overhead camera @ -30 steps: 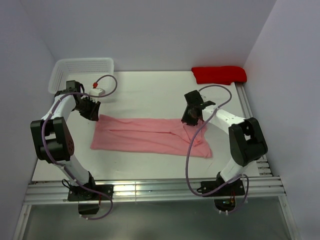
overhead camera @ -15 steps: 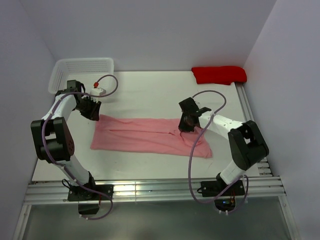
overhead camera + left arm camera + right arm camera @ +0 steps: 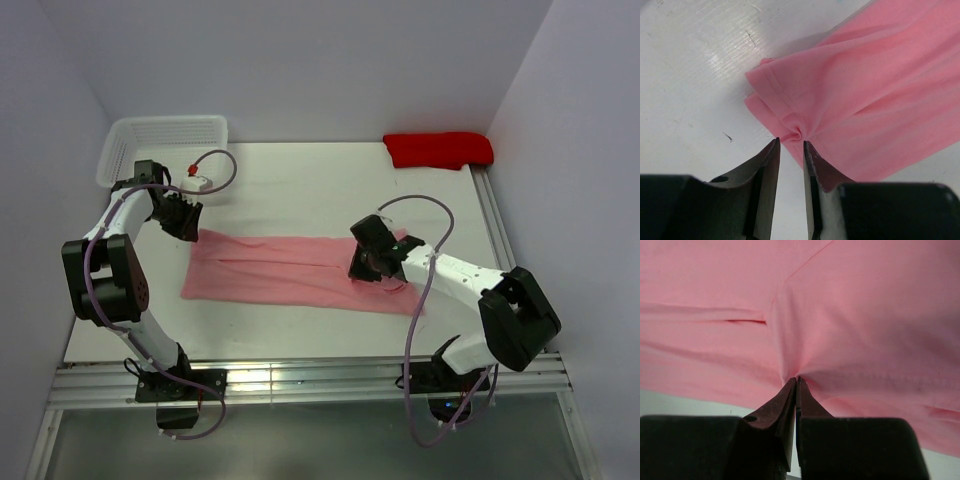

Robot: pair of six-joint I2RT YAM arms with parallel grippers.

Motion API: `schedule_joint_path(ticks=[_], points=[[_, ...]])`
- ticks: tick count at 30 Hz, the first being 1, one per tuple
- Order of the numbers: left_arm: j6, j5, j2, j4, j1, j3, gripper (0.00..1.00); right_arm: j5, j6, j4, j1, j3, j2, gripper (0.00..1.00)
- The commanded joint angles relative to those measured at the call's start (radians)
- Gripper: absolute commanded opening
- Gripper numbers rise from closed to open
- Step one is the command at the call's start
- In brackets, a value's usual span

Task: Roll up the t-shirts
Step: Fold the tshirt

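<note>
Right wrist view: the right gripper (image 3: pixel 796 379) has its two dark fingers pressed together, with a bunch of the pink t-shirt (image 3: pixel 855 315) nipped at the tips. Creases fan out from that point across the cloth, and a short dark slit of a fold lies up and to the left of it. Pink fabric fills nearly all of this picture, with a thin strip of pale surface at the lower left.

On the left wrist view, the left gripper (image 3: pixel 791 142) has its fingers only a narrow gap apart. A small pucker of the shirt's edge lies below their tips, beside a layered, hemmed corner. White table (image 3: pixel 695 65) lies to the left of that corner and the fabric runs away to the upper right.

From the top external view, the shirt lies as a long, flat, folded band across the middle of the table, running left to right. The left gripper hovers above its far left corner. The right gripper is down on the cloth toward the right end, where the fabric is slightly rumpled around it.

Further out, a white basket (image 3: pixel 165 135) stands at the far left corner of the table, just beyond the left arm. A red cloth (image 3: pixel 438 149) lies bundled at the far right corner, well apart from the pink one
</note>
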Motion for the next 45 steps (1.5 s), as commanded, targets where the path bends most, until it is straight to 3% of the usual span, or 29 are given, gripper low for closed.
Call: schedule_joint_path(ticks=[1,8,14,17,21,29,34,45], points=[[0.007,0.003,0.011,-0.005,-0.004,0.018,0.31,0.023,0.044,0.025,0.046,0.003,-0.014,0.06],[0.018,-0.011,0.017,-0.008,-0.002,0.009,0.32,0.03,0.06,0.019,0.087,-0.004,0.012,0.11],[-0.034,0.005,0.005,0.021,-0.002,0.027,0.44,0.084,0.064,-0.03,0.092,-0.005,-0.078,0.39],[-0.063,0.018,0.02,0.025,-0.007,0.059,0.51,0.128,0.064,-0.069,0.092,0.019,-0.13,0.45],[-0.089,0.017,0.083,0.043,-0.022,0.088,0.54,0.146,0.057,-0.081,0.061,0.038,-0.155,0.47],[-0.255,-0.112,0.209,0.1,-0.064,0.159,0.45,0.133,0.008,-0.043,-0.074,0.038,-0.129,0.45],[-0.273,-0.169,0.18,0.137,-0.064,0.138,0.45,0.133,-0.028,-0.018,-0.201,0.013,-0.138,0.45],[-0.304,-0.17,0.235,0.138,-0.067,0.173,0.43,0.129,-0.083,0.034,-0.411,0.056,0.007,0.47]])
